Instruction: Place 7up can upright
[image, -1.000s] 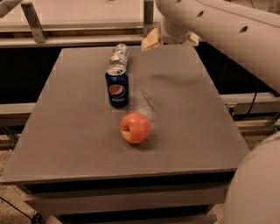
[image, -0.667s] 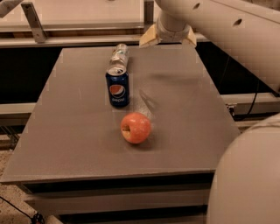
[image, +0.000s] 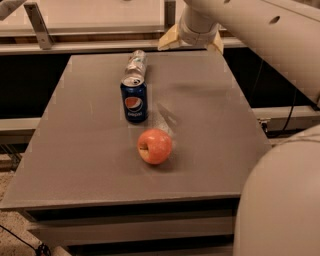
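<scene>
Grey surface (image: 215, 130) seen from its near edge, with the robot arm (image: 260, 30) entering from the upper right. The gripper (image: 192, 44) hangs over the far edge of the surface, right of centre. Its two tan fingers (image: 168, 43) are spread wide apart and grasp nothing.

The 7up can (image: 136, 62) lies on its side at the far centre-left of the surface, its long axis running near to far, well to the left of the gripper and clear of it. Its near end lies just behind the top of an upright blue Pepsi can (image: 134, 100); whether the two touch cannot be told. A red apple (image: 154, 146) rests nearer and slightly right of the Pepsi can, apart from it. A metal rail (image: 75, 47) runs beyond the far edge.
</scene>
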